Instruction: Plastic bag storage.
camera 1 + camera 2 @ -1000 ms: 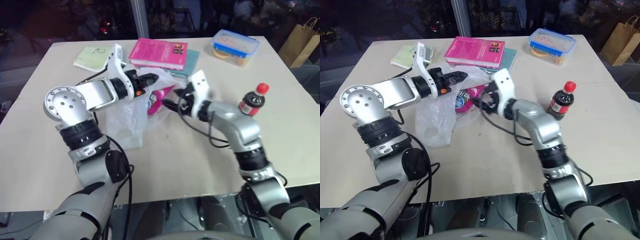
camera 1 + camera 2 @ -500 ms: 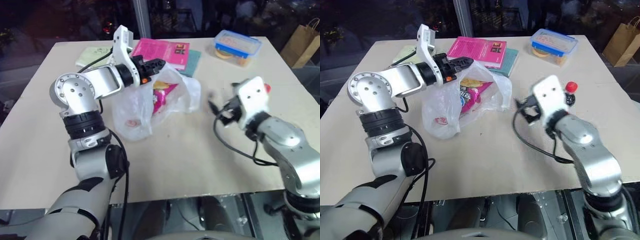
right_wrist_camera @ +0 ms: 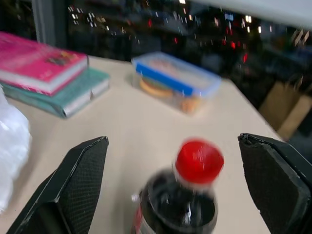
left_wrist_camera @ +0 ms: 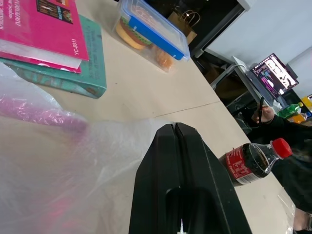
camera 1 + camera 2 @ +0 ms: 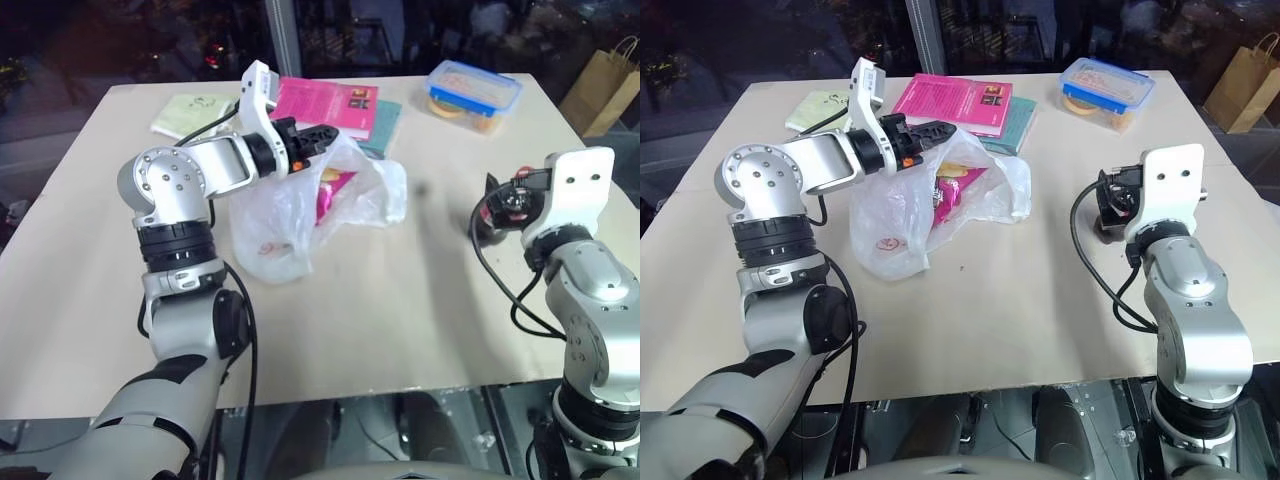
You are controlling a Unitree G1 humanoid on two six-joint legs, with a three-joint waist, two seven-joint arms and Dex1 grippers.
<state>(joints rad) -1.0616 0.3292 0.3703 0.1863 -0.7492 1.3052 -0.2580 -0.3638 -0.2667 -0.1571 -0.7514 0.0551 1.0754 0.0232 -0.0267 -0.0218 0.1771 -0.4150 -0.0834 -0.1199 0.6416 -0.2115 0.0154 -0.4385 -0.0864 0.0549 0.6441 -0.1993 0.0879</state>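
Your right gripper [image 3: 175, 195] swung away wide open to the cola bottle [image 3: 180, 204]; your left gripper [image 5: 945, 130] stayed clamped on the plastic bag [image 5: 895, 215].

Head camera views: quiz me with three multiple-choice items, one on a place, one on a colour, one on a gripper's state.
1. Where is the shiny magenta crisp packet?
A. Inside the thin translucent white plastic bag
B. On the pink book
C. Beside the clear blue-lidded food box

2. What colour is the cap of the small dark cola bottle?
A. Blue
B. Red
C. White

3. How is the left gripper?
A. Wide open above the book
B. Shut on the bag's top edge
C. Open around the bottle

Answers: 1 A, the packet shows through the bag's film. 2 B, the right wrist view shows a red cap between the right gripper's open fingers. 3 B, its fingers are closed and the bag hangs from them.
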